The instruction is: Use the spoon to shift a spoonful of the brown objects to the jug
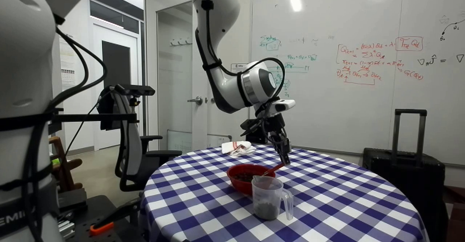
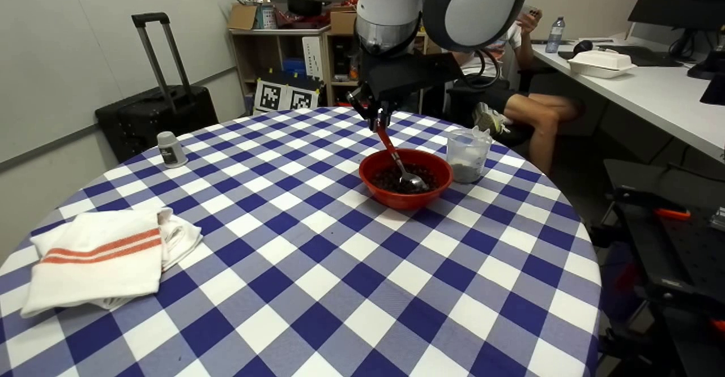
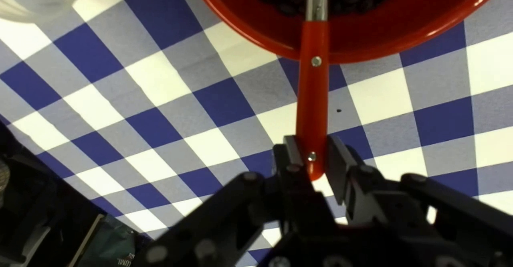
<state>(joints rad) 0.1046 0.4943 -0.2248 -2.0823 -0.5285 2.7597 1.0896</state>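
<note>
Basically, fingers (image 3: pixel 340 164) grip red-handled spoon (image 3: pixel 313 90) nr handle end, so it may twist w/ load, spilling beans (image 2: pixel 388 180) b4 measuring jug (image 1: pixel 267 198).

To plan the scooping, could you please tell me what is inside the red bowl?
The red bowl holds many dark, bean-like pieces; the spoon slants in, its silver head showing among them. The pieces cover the bowl's floor, so anything beneath cannot be seen.
</note>
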